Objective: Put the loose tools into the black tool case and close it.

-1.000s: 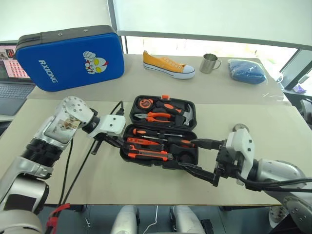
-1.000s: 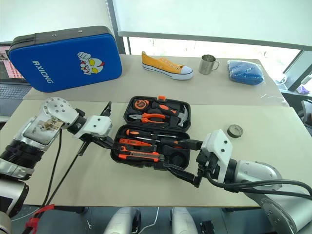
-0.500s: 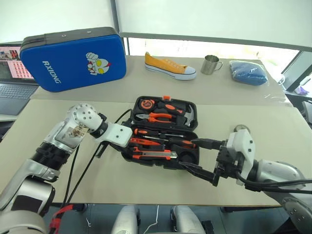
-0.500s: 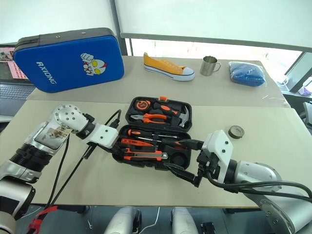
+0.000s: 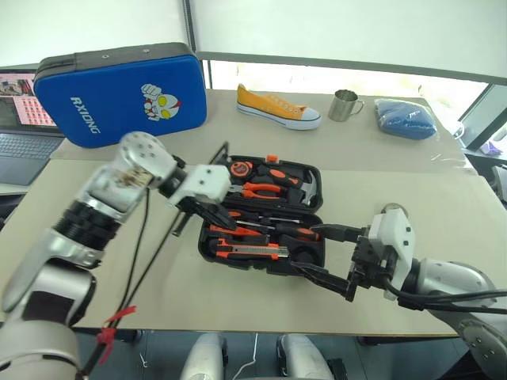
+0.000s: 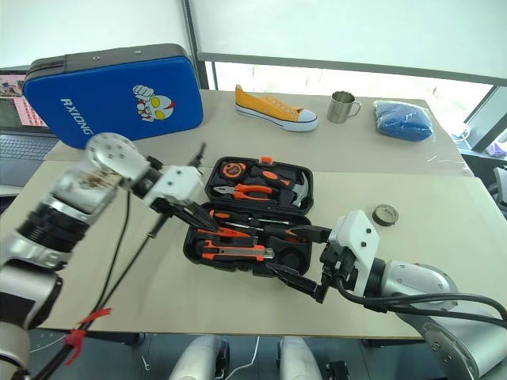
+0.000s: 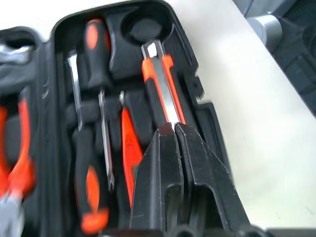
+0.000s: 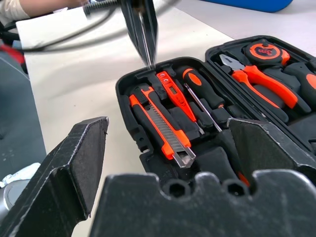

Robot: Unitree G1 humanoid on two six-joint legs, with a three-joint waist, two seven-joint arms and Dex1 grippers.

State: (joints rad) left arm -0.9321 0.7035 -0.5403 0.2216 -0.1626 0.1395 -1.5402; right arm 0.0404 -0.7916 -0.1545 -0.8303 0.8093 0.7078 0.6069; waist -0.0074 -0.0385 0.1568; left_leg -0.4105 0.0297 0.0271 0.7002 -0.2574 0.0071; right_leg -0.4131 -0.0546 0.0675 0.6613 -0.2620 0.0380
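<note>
The black tool case (image 6: 190,252) lies open at the table's middle. Its near half holds two screwdrivers (image 7: 93,47), a slim orange tester pen (image 7: 129,148) and the utility knife (image 7: 160,84); a round recess beside them is empty. My left gripper (image 5: 226,226) is shut with nothing in it, and its tips hover just above the near half's left part. At the case's near right corner my right gripper (image 6: 297,257) stands open and empty. A small dark tape roll (image 6: 383,213) lies on the table to the right of the case.
The case's far half holds pliers (image 5: 257,190), a hammer and a tape measure (image 5: 238,168). On the back table are a blue RXIONG case (image 5: 119,95), a yellow shoe (image 5: 277,107), a metal mug (image 5: 343,104) and a blue cloth (image 5: 402,117). Cables hang from my left arm.
My left gripper, still shut, has swung right from the table beside the case to above its near half. The right gripper has stayed still.
</note>
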